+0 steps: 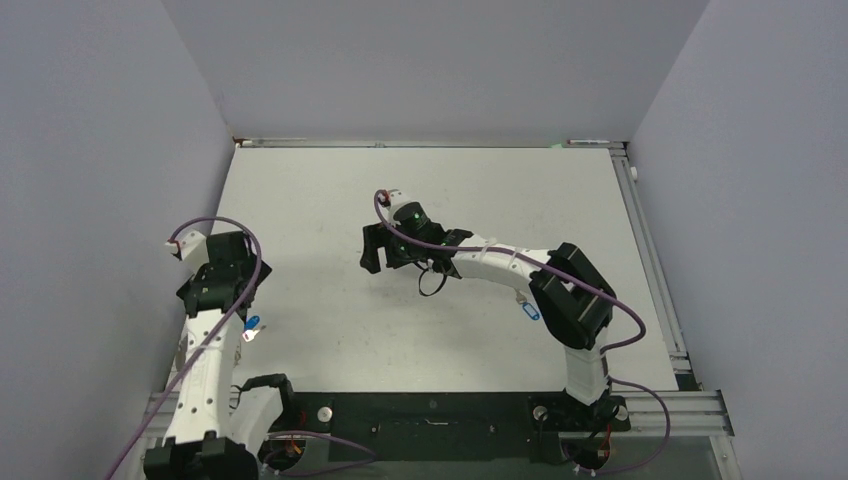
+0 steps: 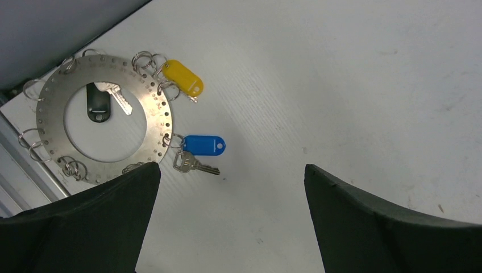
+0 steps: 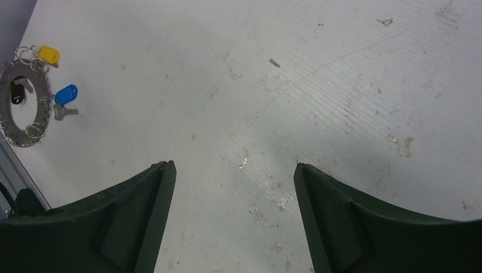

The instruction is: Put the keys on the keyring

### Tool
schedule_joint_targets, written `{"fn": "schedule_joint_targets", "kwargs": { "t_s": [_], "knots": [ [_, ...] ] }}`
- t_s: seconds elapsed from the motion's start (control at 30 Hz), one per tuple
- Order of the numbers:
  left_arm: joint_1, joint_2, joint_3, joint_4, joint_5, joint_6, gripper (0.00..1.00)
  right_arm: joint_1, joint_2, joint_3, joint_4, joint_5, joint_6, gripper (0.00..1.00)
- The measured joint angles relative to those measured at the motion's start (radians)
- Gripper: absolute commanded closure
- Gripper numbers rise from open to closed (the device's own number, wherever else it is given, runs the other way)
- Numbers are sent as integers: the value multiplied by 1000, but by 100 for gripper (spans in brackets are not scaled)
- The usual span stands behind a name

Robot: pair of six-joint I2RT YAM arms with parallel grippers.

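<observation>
The keyring [image 2: 50, 122] is a flat grey metal ring with punched holes and small split rings around its rim, lying on the table. On its rim hang a yellow-tagged key [image 2: 183, 78] and a silver key [image 2: 193, 164] with a blue tag [image 2: 203, 144]. A black-headed key [image 2: 98, 104] lies inside the ring. My left gripper [image 2: 232, 168] hovers open just beside it, holding nothing. From above, the blue tag [image 1: 252, 323] and its silver key show beside the left arm. My right gripper [image 3: 233, 165] is open over bare table mid-table [image 1: 375, 255], with the keyring [image 3: 21, 140] far to its left.
Another blue-tagged key [image 1: 530, 311] lies on the table next to the right arm's elbow. Grey walls enclose the white table [image 1: 330, 190] on three sides. A metal rail [image 1: 655, 280] runs along its right edge. The table surface is scuffed and scratched.
</observation>
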Motion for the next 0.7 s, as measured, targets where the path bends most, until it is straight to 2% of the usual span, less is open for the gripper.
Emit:
{"fn": "schedule_joint_targets", "kwargs": {
  "t_s": [0.2, 0.43, 0.7],
  "knots": [
    [63, 196, 79, -29, 12, -44, 4, -4, -72, -30, -23, 7, -16, 22],
    [238, 214, 57, 8, 129, -111, 4, -4, -72, -51, -26, -8, -14, 22],
    [254, 244, -20, 138, 137, -154, 4, -3, -73, -84, -31, -26, -15, 22]
  ]
}}
